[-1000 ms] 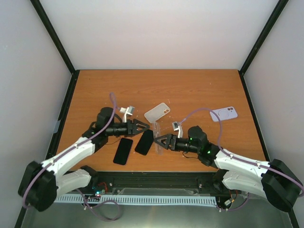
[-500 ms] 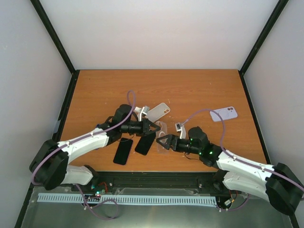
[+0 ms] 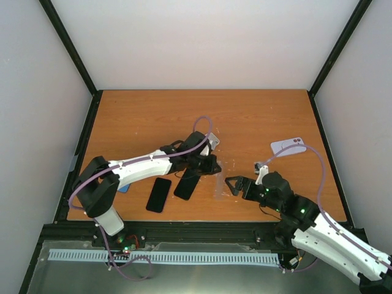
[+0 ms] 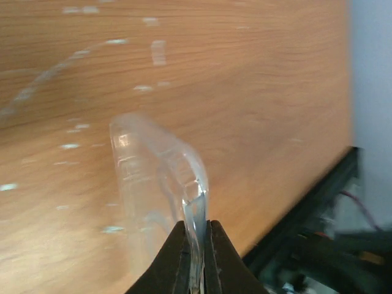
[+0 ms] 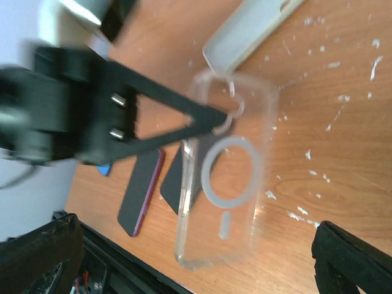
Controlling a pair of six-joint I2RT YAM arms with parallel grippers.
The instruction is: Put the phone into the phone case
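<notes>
Figure: one moment, seen from above and from both wrists. I read it as follows.

(a) The left gripper (image 4: 197,234) reaches to the middle of the orange-brown wooden table (image 3: 153,116). Its jaws are clenched on the thin rim of the transparent soft-plastic phone case (image 5: 226,184). In the right wrist view the pinch sits at the case's upper edge, beside the camera cut-out. The open side and the white ring of the case face that camera. I cannot tell whether the case's lower end touches the table.

(b) The right gripper (image 3: 229,185) hangs just beside the case on its right and does not touch it. Its jaws are spread wide and grasp nothing. In its own view, one black finger shows in each lower corner.

(c) The black slab phone with a maroon edge (image 3: 158,195) lies flat on the table, left of the case and outside it. The second black slab phone (image 3: 186,182) lies just beside the first, between it and the case. In the right wrist view its end shows through the case's clear wall.

(d) A pale grey opaque case (image 5: 251,27) lies beyond the clear one, partly covered by the left arm. A lilac case with a camera block (image 3: 288,146) lies well apart at the right. A small blue object (image 3: 124,188) shows under the left arm.
</notes>
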